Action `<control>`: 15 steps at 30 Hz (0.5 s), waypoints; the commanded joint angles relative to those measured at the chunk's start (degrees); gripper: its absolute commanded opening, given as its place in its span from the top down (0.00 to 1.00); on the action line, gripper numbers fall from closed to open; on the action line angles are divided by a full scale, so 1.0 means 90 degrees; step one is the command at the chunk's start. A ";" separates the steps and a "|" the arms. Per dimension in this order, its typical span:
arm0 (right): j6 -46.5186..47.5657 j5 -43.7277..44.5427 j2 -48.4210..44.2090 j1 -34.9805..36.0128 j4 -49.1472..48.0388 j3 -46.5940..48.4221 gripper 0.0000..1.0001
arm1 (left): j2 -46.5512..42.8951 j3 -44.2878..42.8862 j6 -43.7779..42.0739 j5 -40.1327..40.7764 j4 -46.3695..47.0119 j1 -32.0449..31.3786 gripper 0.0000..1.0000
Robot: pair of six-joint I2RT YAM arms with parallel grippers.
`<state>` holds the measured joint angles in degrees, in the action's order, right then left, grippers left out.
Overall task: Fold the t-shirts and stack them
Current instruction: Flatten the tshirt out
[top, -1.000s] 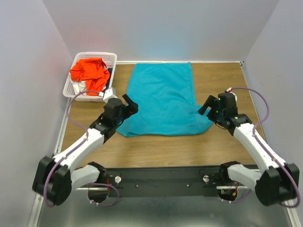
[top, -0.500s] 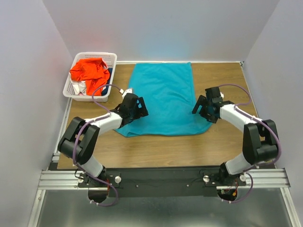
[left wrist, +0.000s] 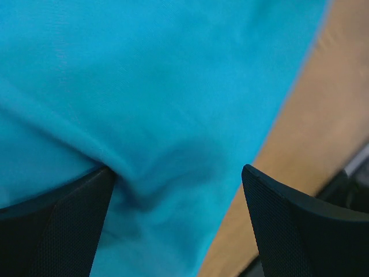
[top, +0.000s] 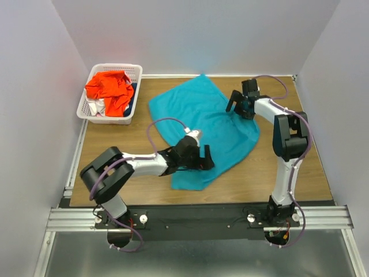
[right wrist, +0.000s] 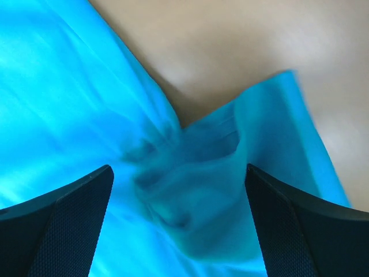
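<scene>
Wooden bench (top: 262,168) between pale walls (top: 202,34); the shirt (top: 196,109) lies skewed mid-bench, under the released left tool (top: 204,160) and right tool (top: 234,104).

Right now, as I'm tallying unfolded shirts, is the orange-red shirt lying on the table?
No, the orange-red shirt is heaped in the white basket at the far left corner.

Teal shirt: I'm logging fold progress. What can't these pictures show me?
- Teal shirt collar and sleeves: top view, folded out of sight; wrist views blurred.
- Basket contents under the orange shirt: top view, covered.
- Left end effector contact with cloth: top view, too small.
</scene>
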<state>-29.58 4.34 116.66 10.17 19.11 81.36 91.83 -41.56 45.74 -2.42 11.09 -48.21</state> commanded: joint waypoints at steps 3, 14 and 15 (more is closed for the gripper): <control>0.1028 -0.2461 0.1635 0.0012 -0.0014 0.2154 0.00 | 0.1140 -0.0946 -0.0305 -0.1653 0.1062 -0.0756 0.02; 0.1715 -0.0972 0.0282 -0.0066 0.0034 0.2328 0.00 | 0.0697 -0.2356 -0.0990 0.0079 -0.0332 -0.0787 0.02; 0.1647 -0.0816 -0.0078 -0.0066 0.0034 0.1969 0.00 | 0.0318 -0.2268 -0.0922 0.0798 -0.0527 -0.0757 0.02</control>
<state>-15.62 -10.13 125.80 10.02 19.29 103.35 102.67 -63.37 39.42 -9.08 13.69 -55.57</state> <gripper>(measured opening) 0.997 0.983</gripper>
